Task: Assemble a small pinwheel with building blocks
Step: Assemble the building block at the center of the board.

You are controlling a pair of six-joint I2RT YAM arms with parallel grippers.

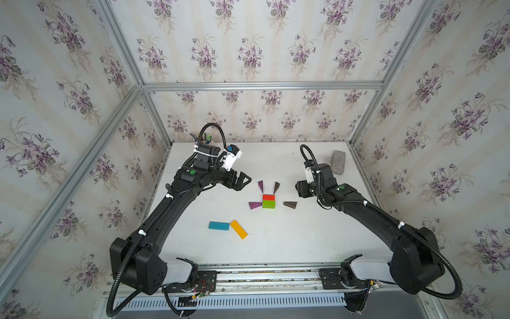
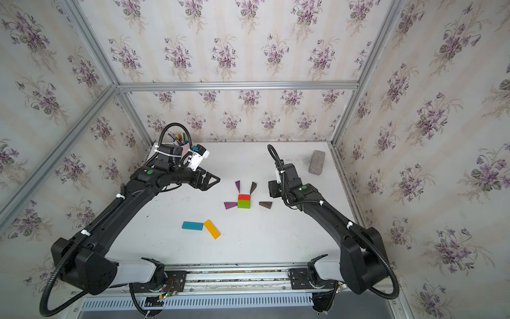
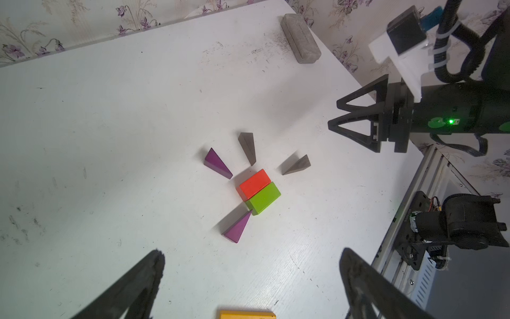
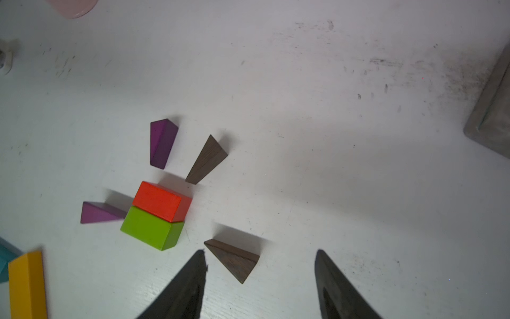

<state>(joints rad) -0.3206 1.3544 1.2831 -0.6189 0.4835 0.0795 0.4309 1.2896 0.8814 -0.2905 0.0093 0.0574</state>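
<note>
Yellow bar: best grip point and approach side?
Take the yellow bar mid-length across its two long sides, from straight above, jaws turned to match its diagonal. It lies flat, and its far end sits by the blue bar, crowding an end grip.

Red block (image 1: 268, 197), green block (image 1: 268, 204). Purple wedges (image 1: 254, 205), dark brown wedges (image 1: 290, 204) with wood grain. Blue bar (image 1: 218, 226), yellow bar (image 1: 239, 229). Grey slab (image 1: 338, 162). White table (image 1: 303, 234), dark scuffs. Wallpaper (image 1: 248, 52) cream-striped, purple flowers.
</note>
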